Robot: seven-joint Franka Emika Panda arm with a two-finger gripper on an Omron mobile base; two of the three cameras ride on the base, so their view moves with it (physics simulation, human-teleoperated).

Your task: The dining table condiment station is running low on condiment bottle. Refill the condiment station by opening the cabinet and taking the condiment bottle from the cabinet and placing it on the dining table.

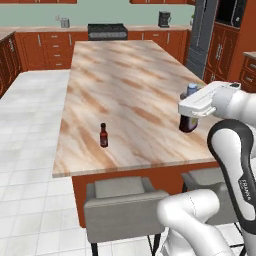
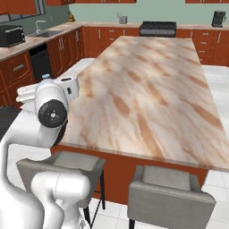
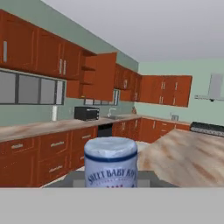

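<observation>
Your pincer point(image 1: 192, 111) holds the condiment bottle point(image 1: 188, 121) over the dining table; a dark red-brown bottle point(image 1: 103, 135) stands well apart.

Dark condiment bottle point(image 1: 188, 121) upright over dining table point(image 1: 125, 90).

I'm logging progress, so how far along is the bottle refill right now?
Done: a cabinet door hangs open and the condiment bottle is out. In hand: the gripper is shut on it over the dining table. Left: set it down and let go, perhaps near the red-brown bottle.
</observation>
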